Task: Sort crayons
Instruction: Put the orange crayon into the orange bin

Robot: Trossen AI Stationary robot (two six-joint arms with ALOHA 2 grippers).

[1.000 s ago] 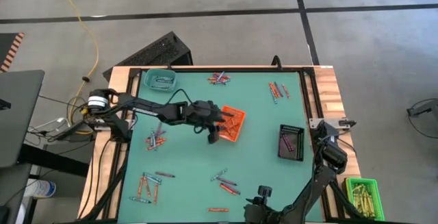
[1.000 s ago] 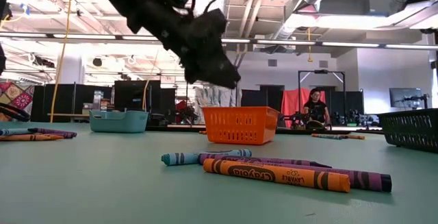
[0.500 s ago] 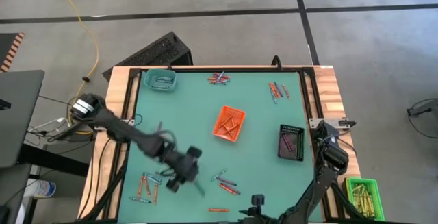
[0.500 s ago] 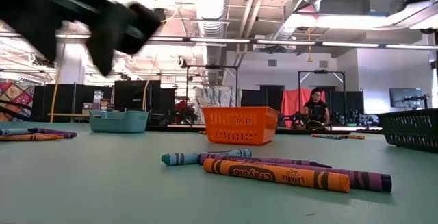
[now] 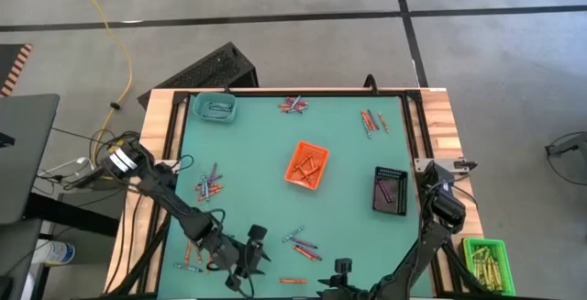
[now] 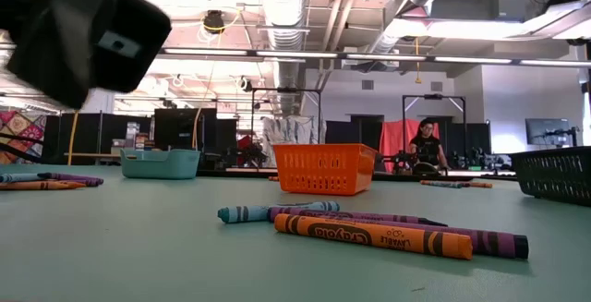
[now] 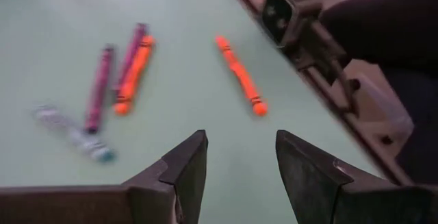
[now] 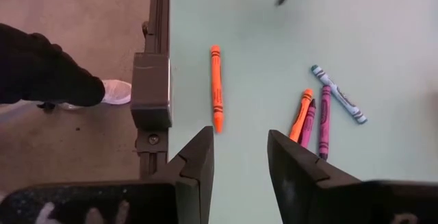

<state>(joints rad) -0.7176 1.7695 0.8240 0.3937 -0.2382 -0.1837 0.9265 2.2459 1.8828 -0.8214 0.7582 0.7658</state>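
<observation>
Currently left gripper hangs open and empty over the table's near edge, lined up on the lone orange crayon. Right gripper waits there too, open, holding nothing. Farther in, crayons lie scattered — orange tray mid-table.

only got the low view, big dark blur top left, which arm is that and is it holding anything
Observer: That is the left arm. Its left gripper hovers open and empty over the near end of the table, with a lone orange crayon just ahead of it.
Operator: where's the right arm, i can't see it at all
Observer: The right gripper is low at the table's near edge, right of the left one, open and empty, and it faces that same orange crayon.
</observation>
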